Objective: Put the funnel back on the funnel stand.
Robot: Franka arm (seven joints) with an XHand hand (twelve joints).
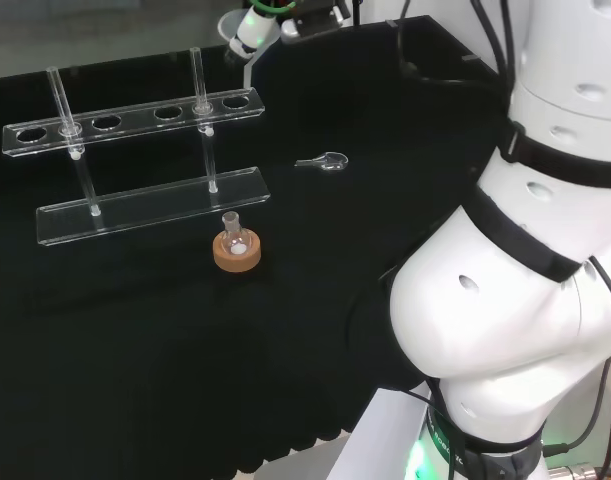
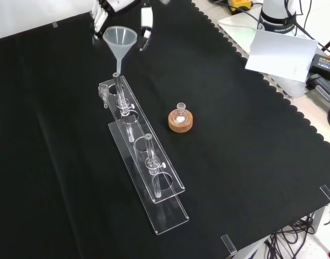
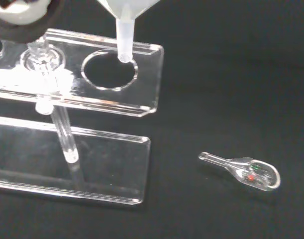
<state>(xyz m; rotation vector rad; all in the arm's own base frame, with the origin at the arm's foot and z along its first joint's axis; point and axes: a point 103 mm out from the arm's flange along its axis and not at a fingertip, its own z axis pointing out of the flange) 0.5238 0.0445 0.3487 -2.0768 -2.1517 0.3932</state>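
Robot hand (image 2: 121,8) clamped on funnel (image 2: 120,40), stem tip just above end hole of funnel stand (image 2: 146,162) on desk (image 2: 251,162)

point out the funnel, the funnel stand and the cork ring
funnel (image 2: 120,39), front view, on its cone wall
funnel stand (image 3: 146,107), wrist view, on the top plate's end edge
cork ring (image 1: 237,256), head view, on its outer side
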